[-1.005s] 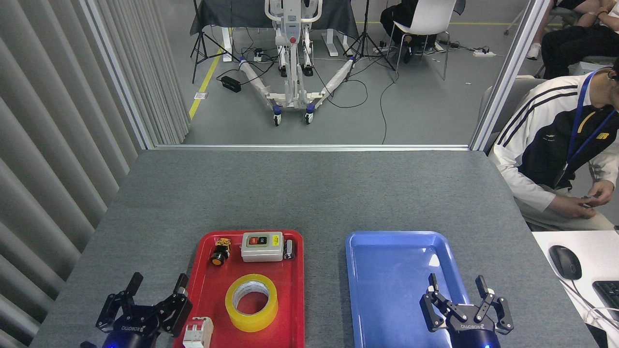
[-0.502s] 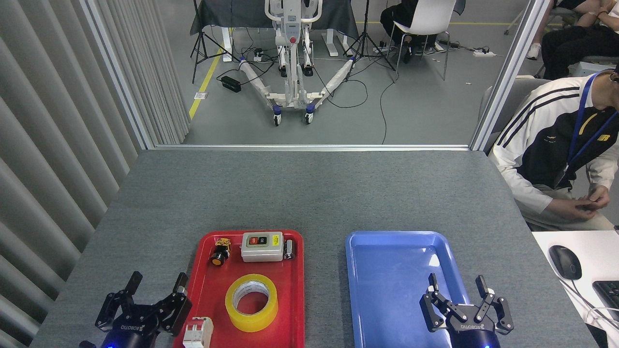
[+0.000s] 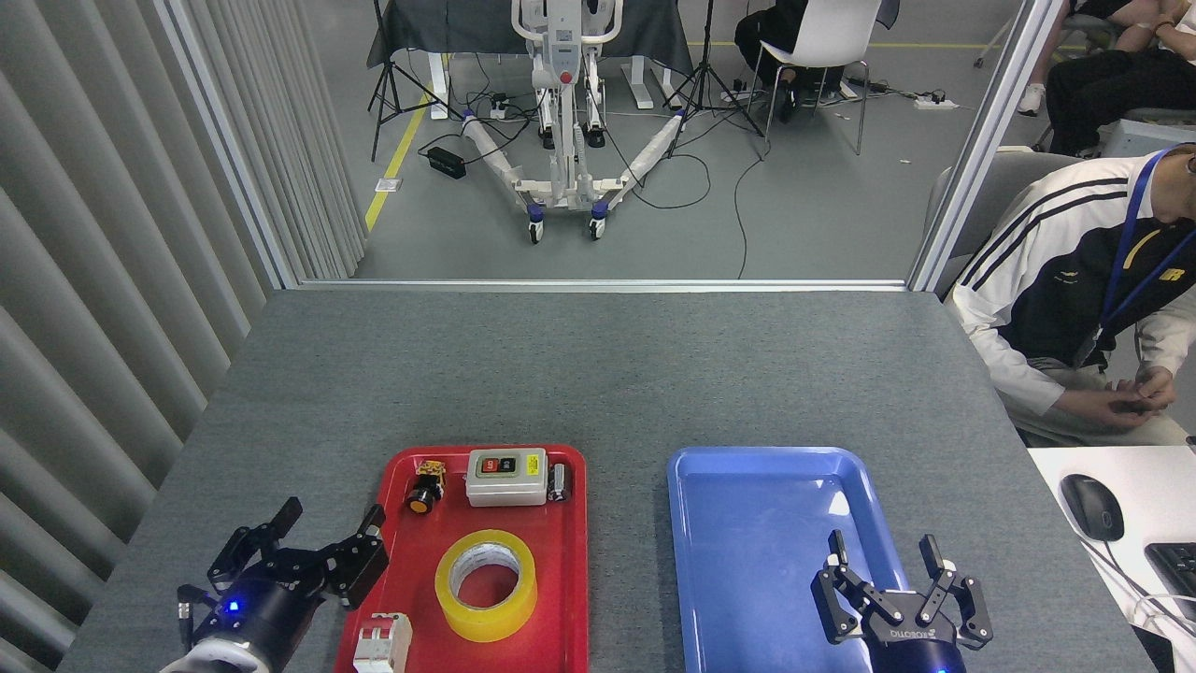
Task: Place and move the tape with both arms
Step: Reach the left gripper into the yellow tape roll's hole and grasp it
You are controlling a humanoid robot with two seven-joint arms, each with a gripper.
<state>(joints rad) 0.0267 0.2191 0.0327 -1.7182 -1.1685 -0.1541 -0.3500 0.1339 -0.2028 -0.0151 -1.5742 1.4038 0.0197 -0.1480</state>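
Change: the left gripper (image 3: 329, 523) has shifted and turned toward the red tray (image 3: 565, 561) compared with a moment ago; its blue light now shows.
Left gripper state: fingers spread apart, holding nothing.
Right gripper (image 3: 883, 553): unmoved above the blue tray (image 3: 747, 467), fingers apart, empty.
Tape (image 3: 486, 585): lies flat in the red tray, untouched, near the grey switch box (image 3: 506, 477).
Meaning: probably the left arm begins its reach for the tape, though its height above the tray is hard to judge.

We are seeing glossy yellow tape (image 3: 486, 585) lying on seemingly plastic shiny red tray (image 3: 561, 598); grey tabletop (image 3: 598, 374) looking matt, felt-like.
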